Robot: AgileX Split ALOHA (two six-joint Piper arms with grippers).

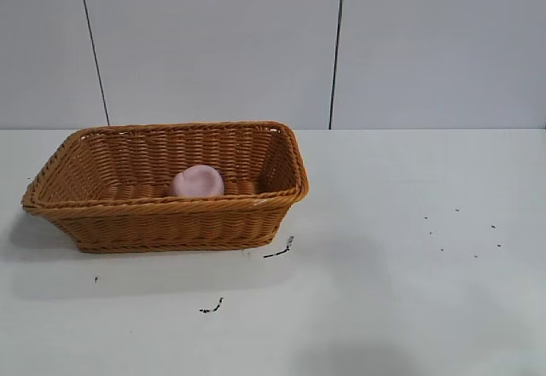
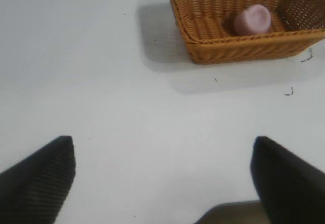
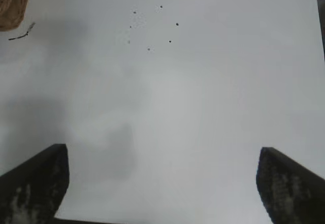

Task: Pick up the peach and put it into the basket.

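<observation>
The peach [image 1: 197, 181] sits inside the basket [image 1: 162, 221], down on the woven floor and roughly in the middle, a little toward the right half as seen from the front; its pale pink top shows just above the near braided rim. From the left arm's camera the same peach [image 2: 252, 19] shows a shallow dimple and rests well within the basket [image 2: 238, 49], clear of the walls. The basket stands on the white bench [image 1: 409, 291] toward its left side, with a couple of small dark scribble marks [image 1: 279, 249] on the surface just beside its front right corner and a scatter of tiny dark specks [image 1: 465, 231] farther off to the right. Neither arm appears in the front view. The left hand [image 2: 162, 178] hovers over bare bench well apart from the basket, its two dark fingers [image 2: 40, 183] spread wide with nothing between them. The right hand [image 3: 162, 183] is likewise spread wide and empty, its fingers [image 3: 289, 188] framing plain bench, with the specks [image 3: 152, 28] ahead of it and only a corner of the basket [image 3: 12, 3] at the edge of its view.
</observation>
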